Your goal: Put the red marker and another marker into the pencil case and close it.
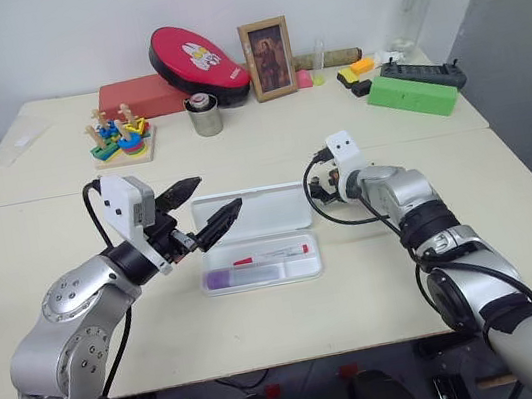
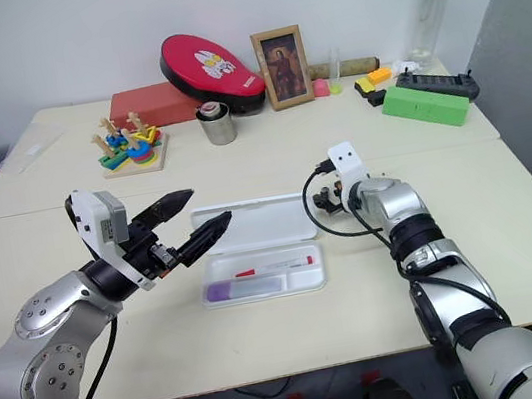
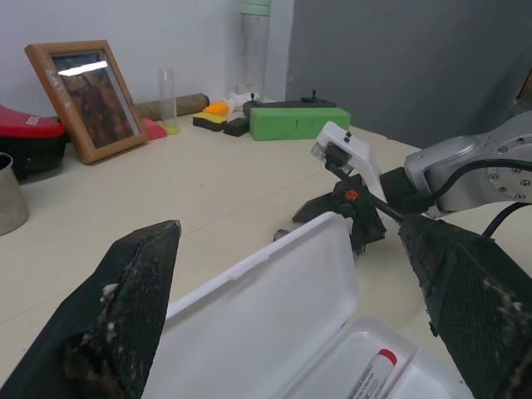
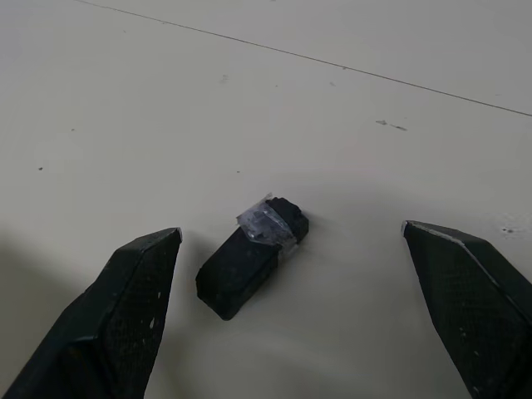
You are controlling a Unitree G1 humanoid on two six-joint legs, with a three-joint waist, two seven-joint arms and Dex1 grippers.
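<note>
One pencil case (image 1: 257, 236) lies open on the pale table (image 1: 70, 241), its lid folded back flat on the far side of the tray. Two markers lie side by side in the tray: the red marker (image 1: 273, 255) along the far side and the purple-capped marker (image 1: 246, 276) along the near side, its purple end toward the robot's left. The left gripper (image 1: 205, 210) hovers over the left end of the case, its two black fingers spread wide and holding nothing. The right gripper (image 4: 291, 307) is low over the table just beside the right end of the lid, its two fingers likewise spread apart and empty; between them, on the table, lies one small black stub (image 4: 252, 256) with a bit of clear tape on it. Further back stand one red oval pad (image 1: 198, 58), one framed picture (image 1: 268, 58), one metal cup (image 1: 203, 114), one green box (image 1: 411, 94) and one wooden stacking toy (image 1: 120, 136).
</note>
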